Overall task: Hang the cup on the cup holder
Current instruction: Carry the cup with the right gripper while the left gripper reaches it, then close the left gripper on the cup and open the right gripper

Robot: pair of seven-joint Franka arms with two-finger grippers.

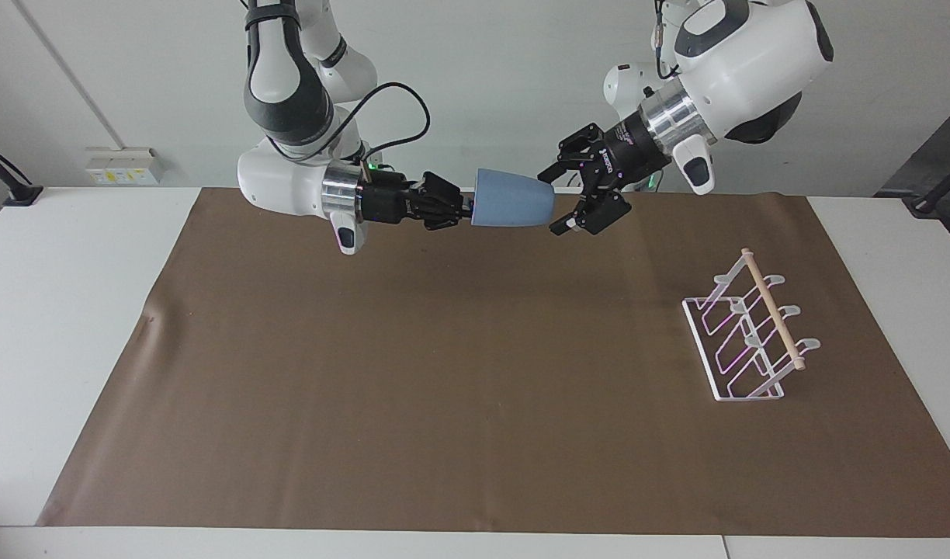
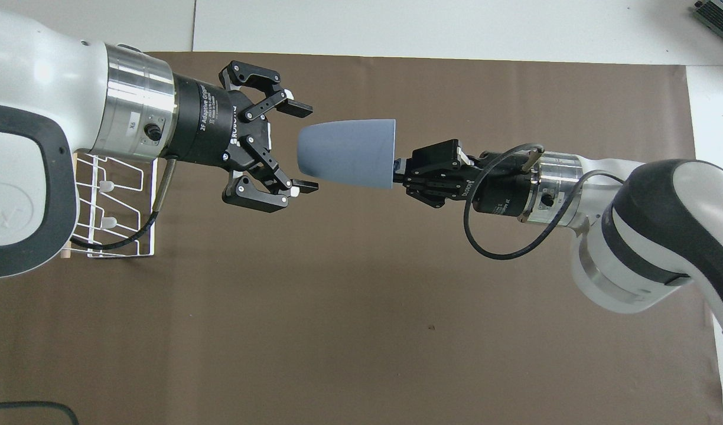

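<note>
The light-blue cup [image 1: 510,203] lies on its side in the air, rim toward my right gripper [image 1: 466,211], which is shut on the rim and holds it over the middle of the mat. It also shows in the overhead view [image 2: 349,153], with the right gripper [image 2: 397,170] at its rim. My left gripper [image 1: 554,203] is open, one finger on each side of the cup's rounded base [image 2: 308,147]; I cannot tell if they touch. The white wire cup holder [image 1: 747,334] stands on the mat toward the left arm's end, partly hidden under the left arm in the overhead view [image 2: 116,218].
A brown mat [image 1: 444,373] covers most of the white table [image 1: 64,310]. Nothing else stands on it besides the cup holder.
</note>
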